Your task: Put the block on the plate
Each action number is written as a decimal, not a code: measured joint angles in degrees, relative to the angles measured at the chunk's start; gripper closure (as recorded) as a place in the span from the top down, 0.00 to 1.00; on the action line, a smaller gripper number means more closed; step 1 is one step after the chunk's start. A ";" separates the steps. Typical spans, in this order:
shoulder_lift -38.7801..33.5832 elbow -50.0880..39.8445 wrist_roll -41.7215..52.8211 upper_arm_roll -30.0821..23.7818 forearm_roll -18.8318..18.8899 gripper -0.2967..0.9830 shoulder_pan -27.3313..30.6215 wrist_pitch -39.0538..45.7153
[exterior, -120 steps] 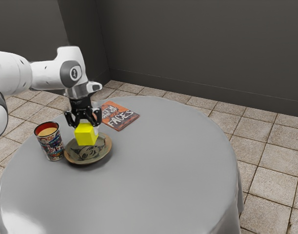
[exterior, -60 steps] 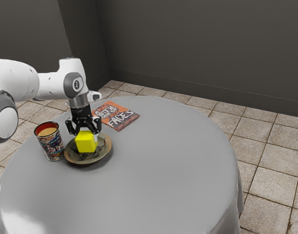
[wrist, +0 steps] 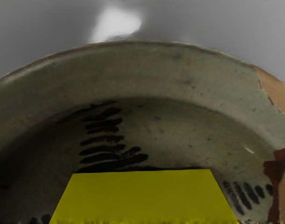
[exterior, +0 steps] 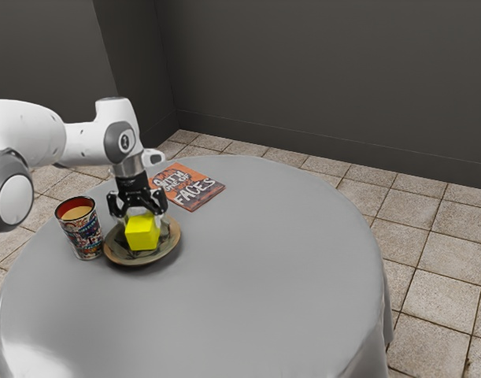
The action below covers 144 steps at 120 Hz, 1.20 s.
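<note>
The pincer (exterior: 142, 221) is gripping the yellow block (exterior: 142, 235) low over the plate (exterior: 168, 246), which is sitting near the table's edge (exterior: 35, 264) at the exterior view's left.

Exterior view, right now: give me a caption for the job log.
Black two-finger gripper holding a yellow cubic block over a round green-brown plate.

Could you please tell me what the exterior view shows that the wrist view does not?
Exterior view: the arm, the gripper, the patterned cup, the book and the tiled floor.
Wrist view: separate dark strokes inside the plate, and a dark red patch near its rim.
Both: the yellow block, the plate and the gray table.
</note>
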 joint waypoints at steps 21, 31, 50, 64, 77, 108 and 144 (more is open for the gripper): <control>-3.61 -1.18 0.04 -0.03 0.06 0.74 -0.04 -0.45; -6.30 -1.34 0.03 -0.07 0.10 0.75 -0.17 -1.81; -11.74 -1.70 0.04 -0.23 0.39 0.76 -0.47 -5.78; -15.51 -1.80 0.04 -1.46 1.64 0.76 -0.68 -8.65; -18.46 -1.75 0.05 -1.65 2.27 0.77 -2.16 -10.95; -25.92 -1.30 0.07 -3.11 4.46 0.77 -4.81 -15.84; -29.20 3.61 0.10 -6.15 5.29 0.77 -8.16 -21.92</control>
